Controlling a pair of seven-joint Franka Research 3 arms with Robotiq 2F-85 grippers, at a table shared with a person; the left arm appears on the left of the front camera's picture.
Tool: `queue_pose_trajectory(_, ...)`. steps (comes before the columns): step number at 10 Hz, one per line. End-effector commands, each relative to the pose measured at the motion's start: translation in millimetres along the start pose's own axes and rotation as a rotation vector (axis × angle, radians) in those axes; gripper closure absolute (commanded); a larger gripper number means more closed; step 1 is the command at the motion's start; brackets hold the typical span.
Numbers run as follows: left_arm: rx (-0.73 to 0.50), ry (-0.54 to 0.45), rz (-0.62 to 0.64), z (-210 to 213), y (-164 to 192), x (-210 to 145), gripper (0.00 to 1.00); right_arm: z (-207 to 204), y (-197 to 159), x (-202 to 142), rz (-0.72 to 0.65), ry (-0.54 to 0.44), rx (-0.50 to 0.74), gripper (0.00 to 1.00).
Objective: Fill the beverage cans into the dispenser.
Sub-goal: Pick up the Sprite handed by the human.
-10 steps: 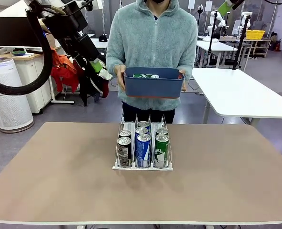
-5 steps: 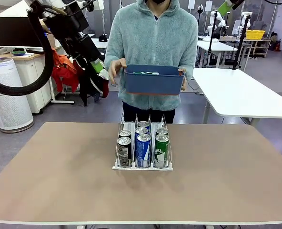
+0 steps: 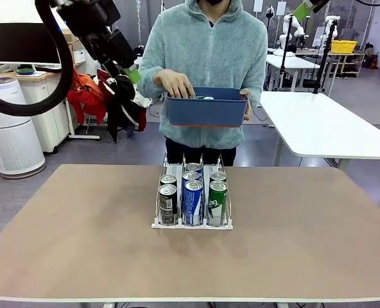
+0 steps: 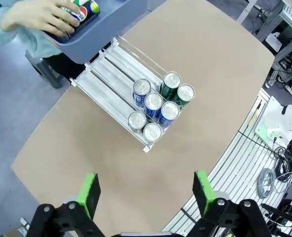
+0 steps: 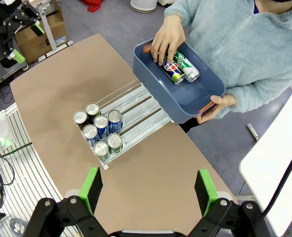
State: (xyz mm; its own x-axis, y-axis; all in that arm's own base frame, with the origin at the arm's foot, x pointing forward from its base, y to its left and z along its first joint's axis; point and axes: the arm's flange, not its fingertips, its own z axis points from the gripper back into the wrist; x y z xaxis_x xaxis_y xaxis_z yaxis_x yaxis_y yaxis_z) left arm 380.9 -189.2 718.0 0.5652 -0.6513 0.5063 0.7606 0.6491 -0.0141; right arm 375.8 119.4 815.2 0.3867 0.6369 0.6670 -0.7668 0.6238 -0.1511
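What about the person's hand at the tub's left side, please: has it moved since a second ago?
Yes: against the still dispenser, the hand rose and shifted picture-right, from the tub's side wall over its rim.

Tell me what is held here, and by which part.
The left gripper and right gripper are open, empty. One hand holds the tub by its end handle; the other hand touches cans inside.

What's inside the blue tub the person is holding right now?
Two cans lie on their sides: a green can and a Pepsi-logo can. The person's hand reaches into the blue tub and covers their ends, so anything under it is hidden.
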Motion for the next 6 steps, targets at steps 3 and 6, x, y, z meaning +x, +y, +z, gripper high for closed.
queue_pose_trajectory(3,-0.004,-0.036,-0.048,29,4,0,0.00,-1,1,-2,0.005,0.006,0.001,0.00)
queue_pose_trajectory(6,0.011,-0.073,-0.057,40,1,1,0.00,-1,1,-2,0.005,0.006,0.001,0.00)
